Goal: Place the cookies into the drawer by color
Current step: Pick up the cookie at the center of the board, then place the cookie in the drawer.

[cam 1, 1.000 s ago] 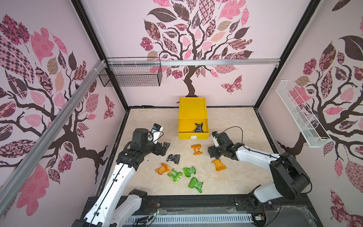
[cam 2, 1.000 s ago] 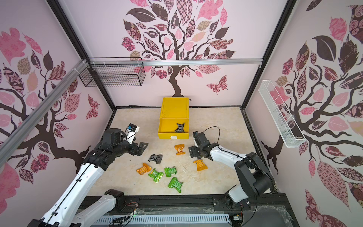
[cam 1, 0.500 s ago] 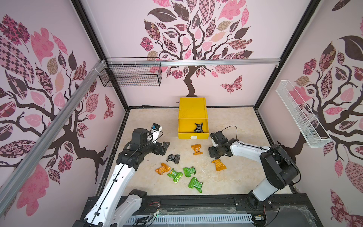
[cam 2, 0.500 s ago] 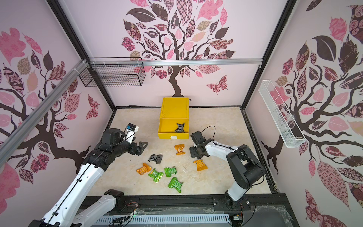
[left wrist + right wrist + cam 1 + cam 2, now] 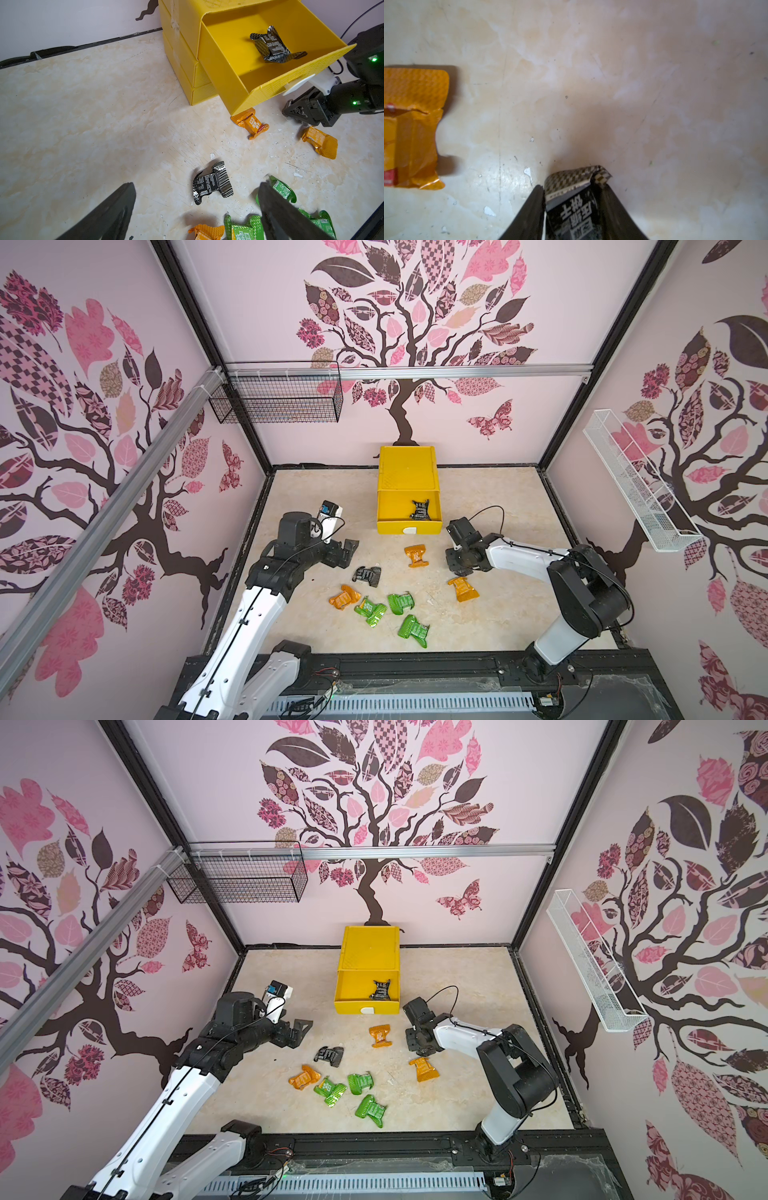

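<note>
Black cookie (image 5: 575, 209): clamped in R gripper (image 5: 573, 187) jaws.
L gripper (image 5: 196, 185): jaws wide apart.
Drawer (image 5: 388, 526): top open, black pkt (image 5: 420, 510) inside.

Yellow drawer (image 5: 407, 468), top tray open — black cookie (image 5: 420, 510) inside, second black cookie (image 5: 571, 207) between fingers (image 5: 529, 214), seven others (image 5: 401, 601) loose nearby

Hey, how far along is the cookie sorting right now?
Done: one black cookie lies in the open top drawer. In hand: the right gripper is shut on a second black cookie. Left: a third black cookie, three orange cookies and three green cookies lie on the table; left gripper open.
</note>
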